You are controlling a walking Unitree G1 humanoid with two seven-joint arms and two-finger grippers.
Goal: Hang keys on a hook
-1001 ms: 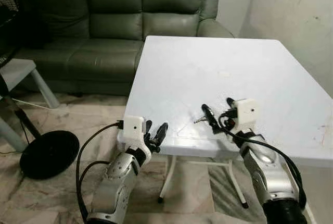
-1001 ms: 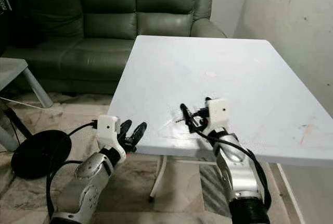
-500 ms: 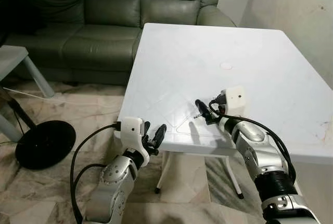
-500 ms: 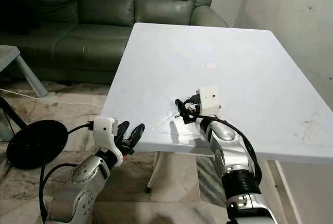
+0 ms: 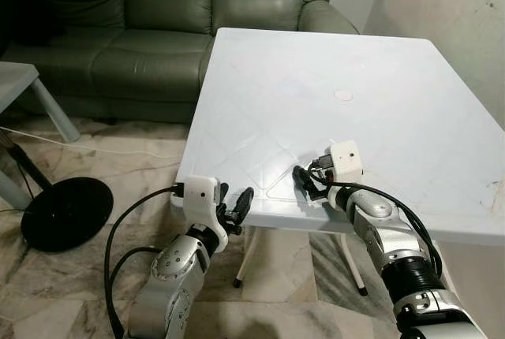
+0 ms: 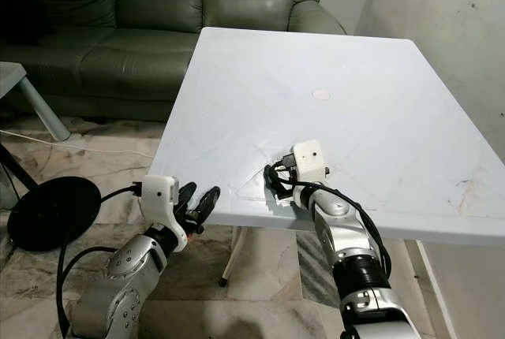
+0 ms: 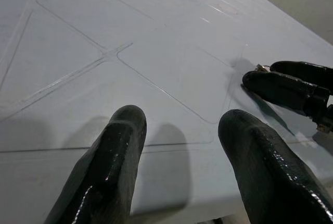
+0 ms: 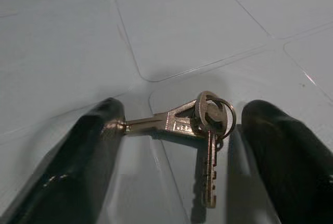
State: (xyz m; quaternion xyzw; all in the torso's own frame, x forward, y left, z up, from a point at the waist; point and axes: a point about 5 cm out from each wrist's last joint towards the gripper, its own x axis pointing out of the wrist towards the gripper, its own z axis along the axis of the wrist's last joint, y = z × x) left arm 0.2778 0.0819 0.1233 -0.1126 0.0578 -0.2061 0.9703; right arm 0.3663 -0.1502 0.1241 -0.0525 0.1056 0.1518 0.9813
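The keys [image 8: 200, 130] are dull, worn metal on a thin metal ring. The white table [image 5: 276, 87] looks like smooth, faintly glossy moulded plastic. The right gripper [image 8: 177, 172] has shiny black rubbery fingers [image 8: 78, 166].

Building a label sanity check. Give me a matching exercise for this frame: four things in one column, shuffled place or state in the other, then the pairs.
Things
1. keys
2. left claw
3. sofa
4. round black base

Place or state
A. on the floor, to the robot's left of the table
B. lying flat on the white table between the open fingers of the right claw
C. open, holding nothing, at the table's near edge
D. dark green, behind the table

Pairs: 1-B, 2-C, 3-D, 4-A
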